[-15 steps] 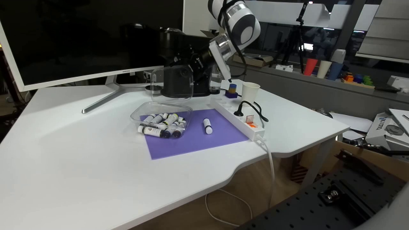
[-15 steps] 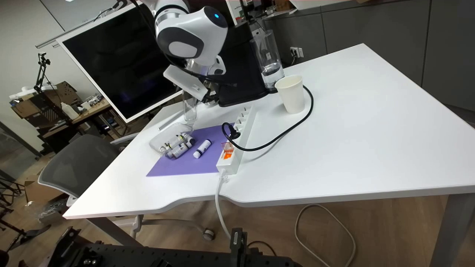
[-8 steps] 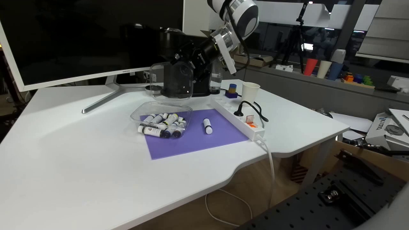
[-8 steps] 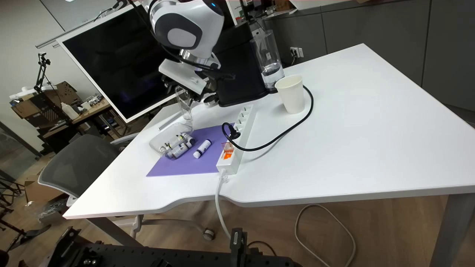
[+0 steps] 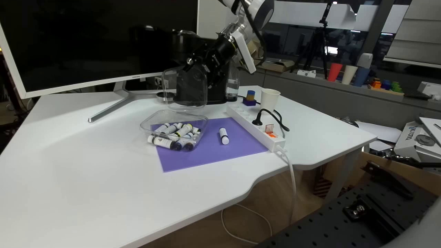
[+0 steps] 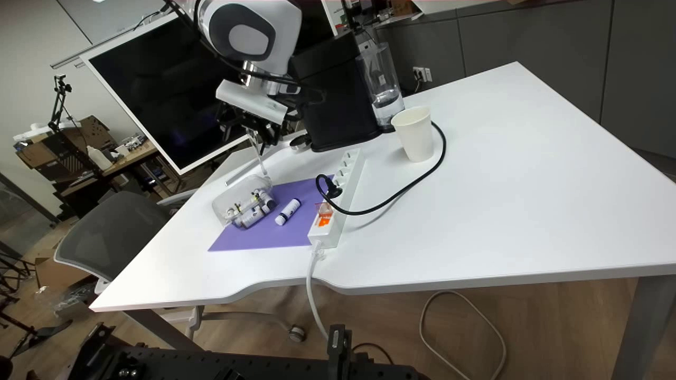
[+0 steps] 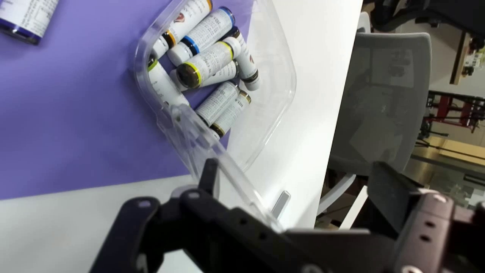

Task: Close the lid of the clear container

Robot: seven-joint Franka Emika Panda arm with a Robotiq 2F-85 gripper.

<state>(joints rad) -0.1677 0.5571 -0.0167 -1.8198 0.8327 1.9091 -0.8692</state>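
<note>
The clear container (image 5: 146, 124) sits on the purple sheet and table with several small white-labelled bottles in it; it also shows in an exterior view (image 6: 222, 203) and the wrist view (image 7: 284, 72). Its lid (image 5: 186, 90) stands up, roughly vertical, at the container's back edge; it shows nearly edge-on in an exterior view (image 6: 259, 152) and as a clear strip in the wrist view (image 7: 242, 182). My gripper (image 7: 297, 185) is wide open with nothing between its pads. One finger (image 7: 209, 175) is right beside the lid, seemingly against its outer face. In an exterior view the gripper (image 5: 201, 73) is behind the lid's upper part.
A lone bottle (image 5: 224, 135) lies on the purple sheet (image 5: 206, 158). A white power strip (image 5: 255, 129) with a black plug and a paper cup (image 5: 269, 99) stand beside it. The tall black box (image 6: 338, 116) and the monitor (image 5: 103, 44) stand behind.
My gripper has moved slightly up and across toward the lid, the monitor side. The lid has swung slightly, appearing more edge-on, and the container has shifted very slightly.
</note>
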